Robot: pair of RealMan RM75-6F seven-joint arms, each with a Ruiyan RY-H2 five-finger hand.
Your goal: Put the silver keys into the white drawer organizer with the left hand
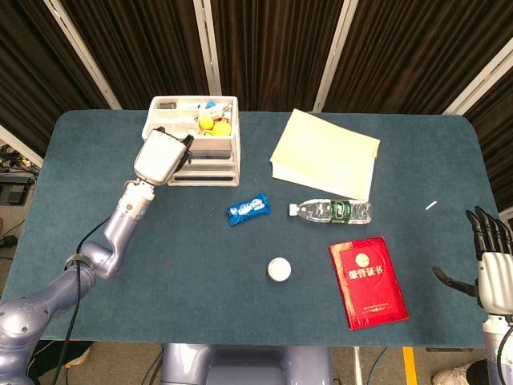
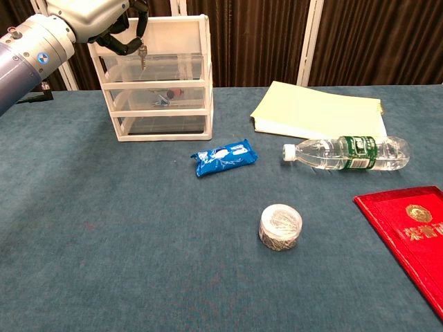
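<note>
My left hand (image 2: 104,21) is raised in front of the white drawer organizer (image 2: 180,90) at the back left and pinches the silver keys (image 2: 142,57), which dangle below its fingers before the top drawer. In the head view the left hand (image 1: 160,155) covers the organizer's (image 1: 216,156) front left corner, and the keys are hidden there. The organizer's top tray holds yellow balls (image 1: 213,125) and small items. My right hand (image 1: 493,261) is held open over the table's right side, holding nothing.
On the blue table lie a blue snack packet (image 2: 223,156), a clear water bottle (image 2: 346,152), a yellow-green paper pad (image 2: 318,111), a red booklet (image 2: 412,232) and a small round tin (image 2: 280,226). A small white stick (image 1: 431,205) lies at the right.
</note>
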